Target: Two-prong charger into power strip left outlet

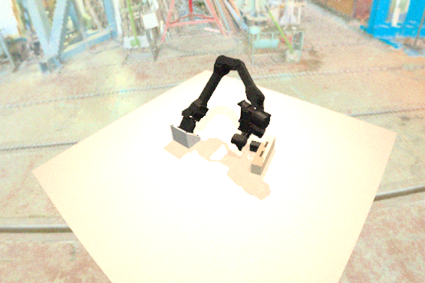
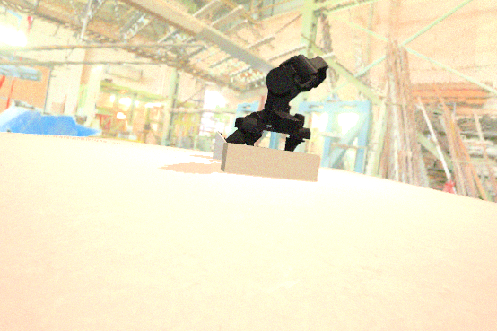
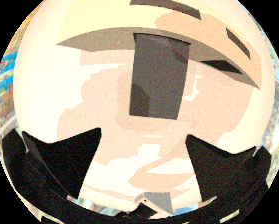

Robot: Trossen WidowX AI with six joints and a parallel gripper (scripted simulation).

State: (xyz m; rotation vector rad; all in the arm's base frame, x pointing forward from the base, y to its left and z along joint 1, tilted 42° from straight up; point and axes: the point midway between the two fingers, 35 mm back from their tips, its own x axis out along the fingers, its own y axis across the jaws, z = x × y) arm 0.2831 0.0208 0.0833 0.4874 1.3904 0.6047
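The charger is a dark grey block. In the wrist view it sits against the near side wall of the power strip; its prongs are not visible. In the top view the charger shows small and dark beside the strip. The power strip is a long beige box with dark slots on top. My gripper is open and empty. Its fingers stand wide on either side of the charger's line, short of the block in the wrist view. In the exterior view the strip hides the charger.
A grey angled panel stands by the arm's base, away from the strip. The pale table top carries the strip and panel. The arm's shadow falls around the strip.
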